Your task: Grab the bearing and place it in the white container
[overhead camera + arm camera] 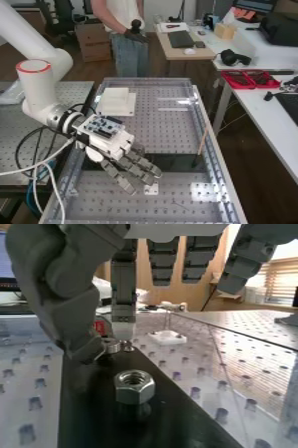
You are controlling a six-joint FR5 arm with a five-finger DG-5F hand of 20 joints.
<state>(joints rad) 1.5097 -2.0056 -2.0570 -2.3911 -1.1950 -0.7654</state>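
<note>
In the high view the hand hangs low over the bench, its fingers extended towards the dark strip. The white container stands on the perforated plate further up the bench. In the wrist view the hand is open; its thumb comes down beside a small shiny metal ring, apparently the bearing, on the black strip. One straight finger hangs just behind that ring. Whether thumb or finger touches it, I cannot tell.
A large hex nut stands on the black strip close to the ring. Beyond lies a small white block. In the high view a thin wooden stick leans by the right rail, and red trays sit on the side table.
</note>
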